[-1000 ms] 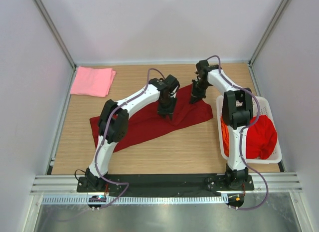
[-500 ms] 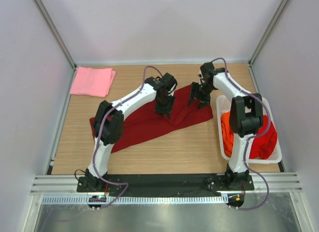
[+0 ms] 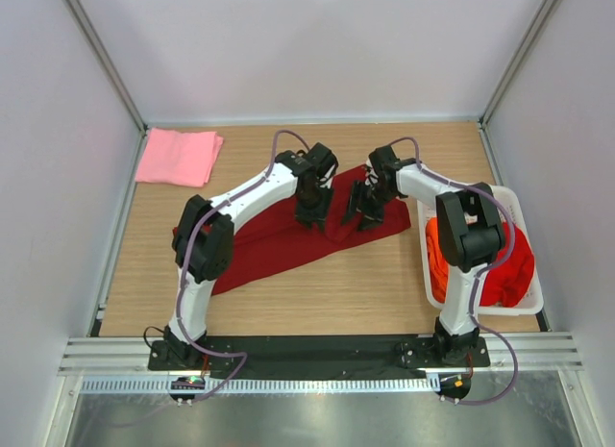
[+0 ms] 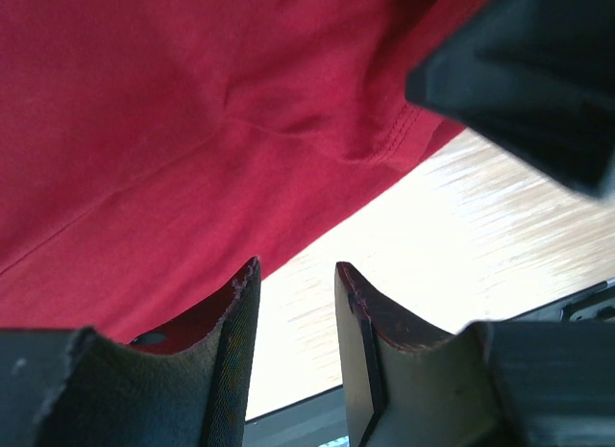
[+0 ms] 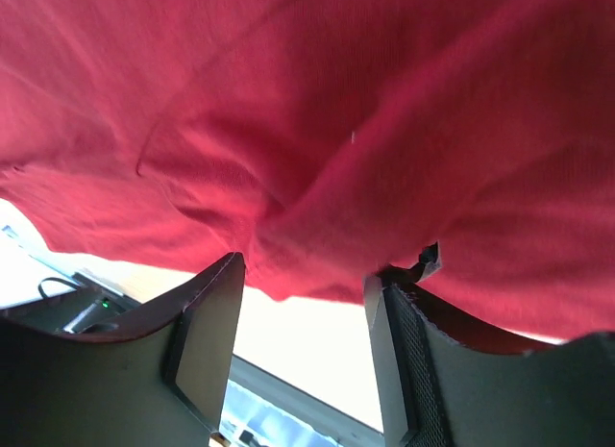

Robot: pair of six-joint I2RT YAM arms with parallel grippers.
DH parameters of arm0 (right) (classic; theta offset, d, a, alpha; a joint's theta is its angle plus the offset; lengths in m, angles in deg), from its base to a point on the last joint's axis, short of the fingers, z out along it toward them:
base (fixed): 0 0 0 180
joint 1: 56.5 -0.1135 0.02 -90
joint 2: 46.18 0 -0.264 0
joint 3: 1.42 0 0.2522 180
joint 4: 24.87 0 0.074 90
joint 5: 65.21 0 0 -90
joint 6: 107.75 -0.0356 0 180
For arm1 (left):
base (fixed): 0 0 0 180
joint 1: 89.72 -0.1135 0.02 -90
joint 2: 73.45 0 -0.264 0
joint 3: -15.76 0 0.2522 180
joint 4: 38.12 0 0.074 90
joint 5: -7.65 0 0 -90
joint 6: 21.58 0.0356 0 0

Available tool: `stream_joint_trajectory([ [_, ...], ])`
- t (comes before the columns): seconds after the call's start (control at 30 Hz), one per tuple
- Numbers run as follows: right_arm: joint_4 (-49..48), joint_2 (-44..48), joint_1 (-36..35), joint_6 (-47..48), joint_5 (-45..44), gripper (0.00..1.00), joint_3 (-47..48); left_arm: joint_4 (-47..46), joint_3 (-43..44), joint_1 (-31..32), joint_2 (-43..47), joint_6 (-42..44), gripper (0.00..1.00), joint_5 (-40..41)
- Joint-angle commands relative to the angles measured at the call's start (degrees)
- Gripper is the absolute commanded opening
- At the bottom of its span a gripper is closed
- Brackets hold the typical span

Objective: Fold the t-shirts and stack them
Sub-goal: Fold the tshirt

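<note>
A dark red t-shirt (image 3: 279, 240) lies spread slantwise across the middle of the wooden table (image 3: 317, 293). My left gripper (image 3: 309, 216) hangs over its upper right part, jaws open, with only table showing between the fingertips (image 4: 296, 269) and cloth (image 4: 192, 130) just beyond them. My right gripper (image 3: 363, 211) stands close beside it on the right, open, with a rumpled fold of the same shirt (image 5: 384, 130) at its tips (image 5: 307, 269) but nothing clamped. A folded light pink t-shirt (image 3: 178, 157) lies at the far left.
A white slotted basket (image 3: 480, 310) stands at the right edge, holding a bright red t-shirt (image 3: 509, 264) and an orange one (image 3: 434, 250). The two grippers are only a hand's width apart; a dark part of the right one (image 4: 528, 72) shows in the left wrist view.
My right gripper has opened, let go of the dark red shirt's far right edge and moved nearer and left, toward the left gripper. The left gripper has shifted only slightly.
</note>
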Motion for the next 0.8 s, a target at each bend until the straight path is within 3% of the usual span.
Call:
stream_joint_trajectory([
  [0.0, -4.85, -1.33, -0.17, -1.98, 2.18, 0.58, 0.36, -0.87, -0.80, -0.39, 3.86, 0.49, 0.38, -0.43],
  [0.3, -10.20, -1.95, -1.49, -7.69, 7.79, 0.56, 0.36, -1.05, -1.77, -0.83, 5.18, 0.31, 0.39, 0.10],
  [0.53, -18.21, 0.60, -1.49, -22.45, 12.55, 0.45, -1.49, -1.14, -2.03, -1.44, 5.62, 0.31, 0.39, 0.19],
  [0.77, -27.62, -5.72, -1.22, -35.11, 15.63, 0.56, 6.41, -2.45, -2.12, -1.62, 5.00, 0.14, 0.39, -1.12],
])
